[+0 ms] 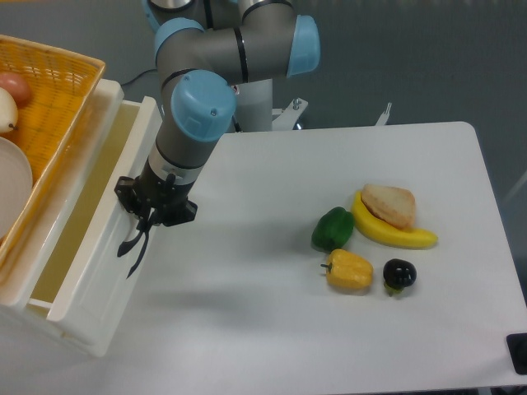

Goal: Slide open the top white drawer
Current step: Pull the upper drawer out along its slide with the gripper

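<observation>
- At the far left an orange basket (49, 107) sits on top of the cabinet, holding a white plate (12, 189) and two rounded items cut off by the frame edge.
- Just below and right of it, the drawer (90, 271) stands pulled out from the cabinet, its front panel running diagonally from upper middle to lower left; the pale interior shows as a long open gap between the cabinet edge and the front.
- The black handle (132, 247) curves off the outer face of that front.
- The pincer (146, 224) hangs right at the handle's upper end. Its dark fingers merge with the dark handle, but they are nearly closed, not spread.
- The arm (198, 115) rises from there to its base at the top.
- Judging by the wide gap, the sliding looks largely done; at most a little more travel and letting go of the handle may remain.
- Further right on the white counter (272, 329) lie a green pepper (333, 228), a yellow pepper (349, 271), a banana (394, 231) with a bread piece (389, 204) on it, and a small dark fruit (399, 274).
</observation>
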You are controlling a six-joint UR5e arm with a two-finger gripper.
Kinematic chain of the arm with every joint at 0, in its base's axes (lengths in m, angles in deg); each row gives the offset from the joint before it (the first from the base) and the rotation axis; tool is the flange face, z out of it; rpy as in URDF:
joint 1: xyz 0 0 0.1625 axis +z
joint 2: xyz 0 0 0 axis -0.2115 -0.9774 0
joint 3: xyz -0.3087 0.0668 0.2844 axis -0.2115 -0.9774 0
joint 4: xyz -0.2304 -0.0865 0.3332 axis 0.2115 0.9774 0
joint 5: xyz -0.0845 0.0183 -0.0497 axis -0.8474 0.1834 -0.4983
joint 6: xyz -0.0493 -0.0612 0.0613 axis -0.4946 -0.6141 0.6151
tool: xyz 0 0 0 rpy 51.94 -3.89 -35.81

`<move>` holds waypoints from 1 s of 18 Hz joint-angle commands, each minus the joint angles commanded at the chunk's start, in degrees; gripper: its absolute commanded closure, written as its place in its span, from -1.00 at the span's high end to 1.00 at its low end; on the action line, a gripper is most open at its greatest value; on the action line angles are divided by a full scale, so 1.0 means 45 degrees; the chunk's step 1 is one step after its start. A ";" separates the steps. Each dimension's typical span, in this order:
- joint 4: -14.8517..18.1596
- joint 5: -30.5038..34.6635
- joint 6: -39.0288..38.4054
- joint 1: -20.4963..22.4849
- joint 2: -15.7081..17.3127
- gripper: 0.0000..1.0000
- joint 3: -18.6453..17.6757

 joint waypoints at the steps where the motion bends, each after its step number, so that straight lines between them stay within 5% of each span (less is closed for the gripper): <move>1: 0.0000 0.0000 0.0000 0.0000 -0.0020 -0.67 0.0078; 18: 0.0078 0.0391 0.0606 0.0625 -0.0137 -0.67 -0.0038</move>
